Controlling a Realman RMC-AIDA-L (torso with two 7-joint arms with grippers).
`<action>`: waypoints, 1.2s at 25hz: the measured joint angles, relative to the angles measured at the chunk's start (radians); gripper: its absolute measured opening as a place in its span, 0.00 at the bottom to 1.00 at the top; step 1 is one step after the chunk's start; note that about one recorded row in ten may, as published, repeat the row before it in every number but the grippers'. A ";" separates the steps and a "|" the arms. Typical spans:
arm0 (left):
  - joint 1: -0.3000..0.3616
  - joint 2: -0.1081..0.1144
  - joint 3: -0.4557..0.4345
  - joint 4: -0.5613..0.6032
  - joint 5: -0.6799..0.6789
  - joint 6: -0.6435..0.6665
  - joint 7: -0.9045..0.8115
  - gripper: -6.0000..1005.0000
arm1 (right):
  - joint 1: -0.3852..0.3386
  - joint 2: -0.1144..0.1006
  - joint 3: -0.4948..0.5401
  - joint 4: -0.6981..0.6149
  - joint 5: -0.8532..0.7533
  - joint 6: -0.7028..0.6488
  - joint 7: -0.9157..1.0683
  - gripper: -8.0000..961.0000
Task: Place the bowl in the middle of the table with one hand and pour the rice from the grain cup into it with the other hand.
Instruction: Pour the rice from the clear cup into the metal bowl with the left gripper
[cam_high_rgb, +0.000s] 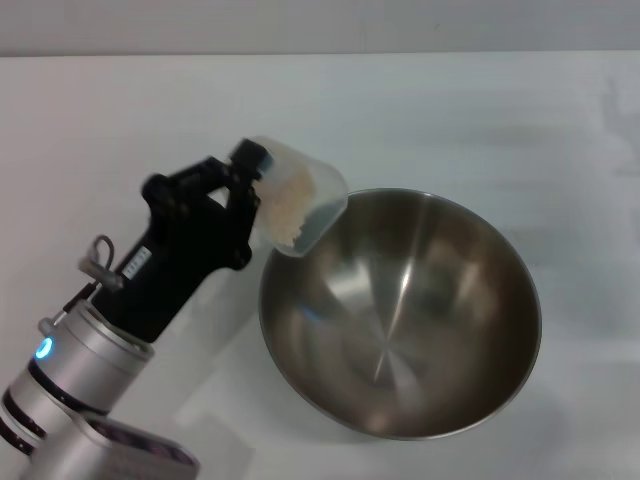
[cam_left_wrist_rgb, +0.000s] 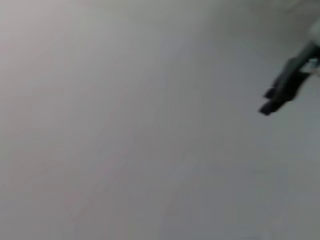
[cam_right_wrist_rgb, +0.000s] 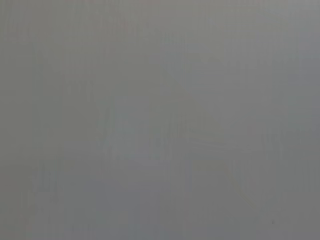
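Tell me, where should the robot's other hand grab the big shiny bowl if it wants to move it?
Probably the rim of the bowl on the robot's right. The thin edge suits a pinch with one finger inside and one outside, coming down from above. The rim on the robot's left is crowded: there the left gripper holds the tilted grain cup with the rice just over the edge.

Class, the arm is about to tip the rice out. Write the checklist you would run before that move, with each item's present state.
1. Bowl set on the table, upright: ok.
2. Bowl inside free of objects: ok.
3. Left end effector grips the grain cup: ok.
4. Cup's mouth reaches over the bowl's rim: ok, just at the far-left edge.
5. Rice all in the cup, none spilled: ok.
6. Right end effector away from the bowl: cannot tell, not in view.
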 joint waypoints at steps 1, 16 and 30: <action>0.000 0.000 0.006 0.003 0.015 -0.004 0.056 0.03 | 0.000 0.000 0.000 0.000 0.000 0.002 0.000 0.52; 0.000 -0.001 0.120 0.005 0.027 -0.038 0.592 0.03 | -0.010 0.008 0.024 0.005 -0.003 0.009 -0.001 0.52; -0.020 -0.001 0.208 -0.002 0.028 -0.037 0.950 0.03 | -0.017 0.011 0.023 0.007 -0.005 0.010 -0.001 0.52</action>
